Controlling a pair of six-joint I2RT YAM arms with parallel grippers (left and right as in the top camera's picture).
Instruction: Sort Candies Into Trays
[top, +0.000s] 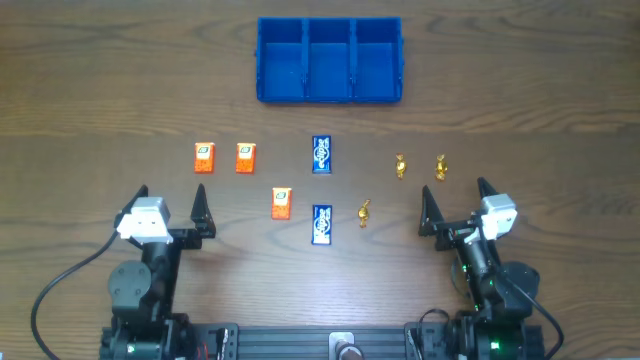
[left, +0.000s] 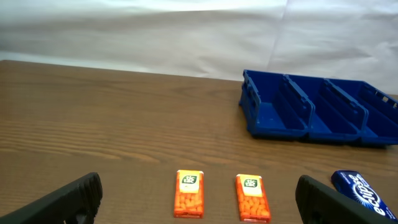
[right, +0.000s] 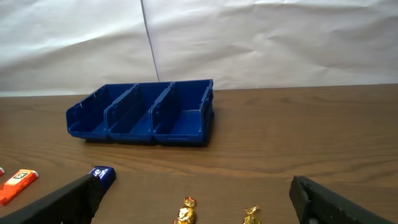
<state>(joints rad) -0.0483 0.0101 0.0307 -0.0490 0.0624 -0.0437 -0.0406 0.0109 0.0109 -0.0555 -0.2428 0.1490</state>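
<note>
The top camera looked straight down from high above my brown wooden table (top: 100, 90). My two wrist cameras sat low over it, facing forward; all three shared the blue plastic three-bin tray (left: 280, 132) at the far side.

The tray (top: 330, 98) sits at the table's (top: 120, 80) far side, and before it lie mint boxes (top: 246, 158) on the left, gum packs (top: 321, 154) in the middle and wrapped candies (top: 400, 165) on the right.
</note>
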